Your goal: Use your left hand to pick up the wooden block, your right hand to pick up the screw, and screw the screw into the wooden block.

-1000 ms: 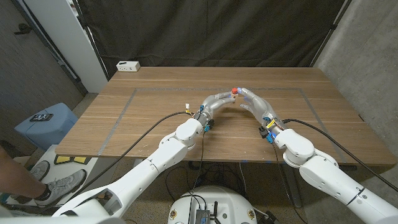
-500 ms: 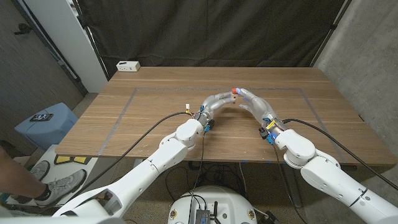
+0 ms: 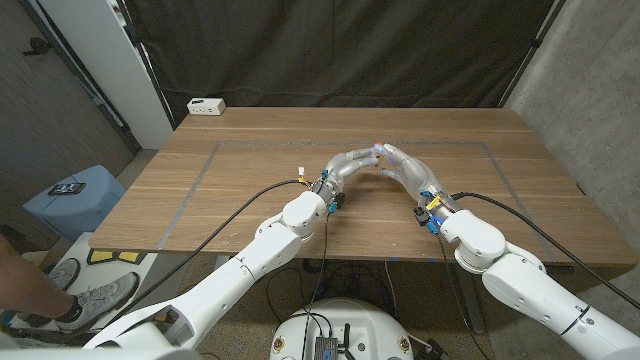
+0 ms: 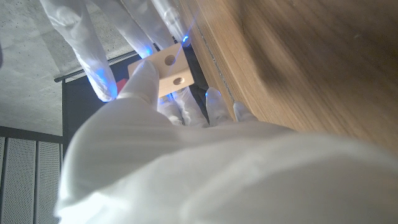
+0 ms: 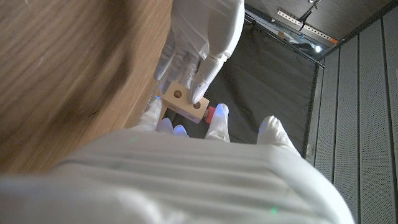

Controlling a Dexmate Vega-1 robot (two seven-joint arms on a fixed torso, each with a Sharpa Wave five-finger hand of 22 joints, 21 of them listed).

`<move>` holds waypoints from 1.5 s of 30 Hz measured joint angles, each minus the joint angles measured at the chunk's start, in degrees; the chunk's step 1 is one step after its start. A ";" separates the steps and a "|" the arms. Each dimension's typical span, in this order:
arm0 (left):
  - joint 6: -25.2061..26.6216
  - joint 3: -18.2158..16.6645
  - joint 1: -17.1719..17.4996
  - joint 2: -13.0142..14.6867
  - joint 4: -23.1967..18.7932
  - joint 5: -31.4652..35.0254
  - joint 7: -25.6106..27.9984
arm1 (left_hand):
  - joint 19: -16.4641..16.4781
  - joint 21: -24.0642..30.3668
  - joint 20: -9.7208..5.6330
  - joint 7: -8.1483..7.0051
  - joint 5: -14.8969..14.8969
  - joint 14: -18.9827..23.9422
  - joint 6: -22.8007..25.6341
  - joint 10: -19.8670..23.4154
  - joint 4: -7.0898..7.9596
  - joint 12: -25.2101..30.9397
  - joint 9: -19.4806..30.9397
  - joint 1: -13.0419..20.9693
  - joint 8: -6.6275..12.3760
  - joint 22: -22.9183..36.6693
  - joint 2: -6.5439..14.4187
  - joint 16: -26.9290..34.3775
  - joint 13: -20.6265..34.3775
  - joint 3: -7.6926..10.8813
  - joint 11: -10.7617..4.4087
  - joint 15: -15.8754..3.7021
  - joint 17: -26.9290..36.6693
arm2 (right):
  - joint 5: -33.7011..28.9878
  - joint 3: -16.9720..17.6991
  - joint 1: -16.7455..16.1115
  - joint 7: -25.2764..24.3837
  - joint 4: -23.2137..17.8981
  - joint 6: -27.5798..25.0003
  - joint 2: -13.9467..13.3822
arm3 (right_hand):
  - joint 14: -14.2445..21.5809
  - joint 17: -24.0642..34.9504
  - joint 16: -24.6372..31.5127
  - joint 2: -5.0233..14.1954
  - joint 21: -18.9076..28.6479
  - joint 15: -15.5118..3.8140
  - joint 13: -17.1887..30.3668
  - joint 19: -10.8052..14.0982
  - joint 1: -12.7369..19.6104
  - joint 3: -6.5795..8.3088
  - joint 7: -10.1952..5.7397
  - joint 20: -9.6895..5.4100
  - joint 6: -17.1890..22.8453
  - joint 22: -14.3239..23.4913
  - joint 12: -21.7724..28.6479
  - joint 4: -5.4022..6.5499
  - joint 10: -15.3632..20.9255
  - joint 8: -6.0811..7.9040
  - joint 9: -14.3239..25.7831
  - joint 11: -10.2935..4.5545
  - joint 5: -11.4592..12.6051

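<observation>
- The left hand (image 3: pixel 350 165) gripped the wooden block (image 5: pixel 185 102) above the middle of the counter (image 3: pixel 250 200); the left wrist view showed the block (image 4: pixel 169 67) pinched between thumb and fingers, its two round holes facing the camera.
- The right hand (image 3: pixel 405 167) met the left at about 3 o'clock from it, fingertips touching the block. In the right wrist view a red-headed screw (image 5: pixel 210 114) sat between its fingers, just beside the block's lower edge, so this hand was closed on the screw.
- In the head view the block was hidden behind the two hands; only a small spot of colour showed where the fingertips met. Whether the screw's tip had entered a hole could not be told.
- Both hands stood inside a grey taped rectangle (image 3: pixel 215 160) marked on the counter.
- A small white box (image 3: pixel 207 105) lay at the counter's far left corner, about 10 o'clock from the hands and well apart from them.
- Black cables (image 3: pixel 270 187) ran along both forearms.
- A black curtain (image 3: pixel 340 50) hung behind the counter.
- On the floor at 9 o'clock, a light-blue stool (image 3: pixel 75 195) stood beside the counter, and a person's shoe (image 3: pixel 85 300) showed at 8 o'clock.
</observation>
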 measured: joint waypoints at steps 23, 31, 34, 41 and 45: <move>0.04 -0.12 0.42 0.26 -0.53 0.06 0.20 | 0.00 0.00 0.00 0.12 -0.06 0.00 0.09 -0.09 -0.09 -0.01 -0.01 0.08 0.06 0.00 -0.08 0.00 -0.01 -0.09 0.10 0.00 0.00 | -0.17 1.82 -1.51 -1.69 -0.44 0.61 0.21 | 0.00 -0.13 0.00 0.00 0.00 0.00 0.00 0.00 0.00 0.00 0.21 0.00 0.20 0.00 0.39 0.00 0.52 0.00 0.00 -0.10 0.00; 0.05 -0.12 0.44 0.26 -0.60 0.14 0.29 | 0.00 0.00 0.00 0.12 0.10 0.00 0.09 -0.10 -0.10 -0.06 -0.04 0.06 0.01 0.00 -0.06 0.00 -0.03 -0.10 0.10 0.00 0.00 | 0.34 2.26 -1.39 -1.64 0.16 0.62 0.33 | 0.00 -0.13 0.00 -0.01 0.00 0.00 0.00 0.00 0.00 0.00 0.10 0.00 -0.35 0.00 0.39 0.00 0.52 -0.31 0.00 -0.10 -0.23; 0.07 -0.12 0.45 0.26 -0.65 0.17 0.31 | 0.00 0.00 0.00 0.12 0.11 0.00 0.09 -0.10 0.01 -0.06 -0.04 0.05 0.00 0.00 -0.05 0.00 -0.04 0.01 0.10 0.00 0.00 | 0.57 2.31 -1.19 -1.42 0.40 0.59 0.34 | 0.00 -0.06 0.00 0.00 0.00 0.00 0.00 0.00 0.01 0.00 0.00 0.00 -0.86 0.00 0.39 0.00 0.52 -0.31 0.00 -0.10 -0.23; 0.14 -0.12 0.47 0.28 -0.79 0.27 0.32 | 0.00 0.00 0.00 0.13 0.11 0.00 0.08 -0.10 0.02 -0.10 -0.01 0.04 0.05 0.00 -0.04 0.00 -0.03 0.02 0.10 0.00 0.00 | 1.04 2.36 -0.67 -0.90 0.93 0.33 0.37 | 0.00 0.03 0.00 -0.01 0.00 0.00 0.00 0.00 0.01 0.00 0.23 0.00 -1.70 0.00 0.39 0.00 0.51 -0.72 0.00 -0.10 -0.22; 0.17 -0.09 0.47 0.34 -0.86 0.33 0.32 | 0.00 0.00 0.00 0.22 0.10 0.00 0.00 -0.10 0.01 -0.10 0.01 0.04 0.07 0.00 -0.02 0.00 0.00 0.02 0.10 0.00 0.00 | 1.23 2.36 -0.31 -0.65 1.21 0.24 0.43 | 0.00 0.03 0.00 -0.01 0.00 0.00 0.00 0.00 0.01 0.00 -0.12 0.00 -2.01 0.00 0.39 0.00 0.51 -0.93 0.00 -0.10 -0.22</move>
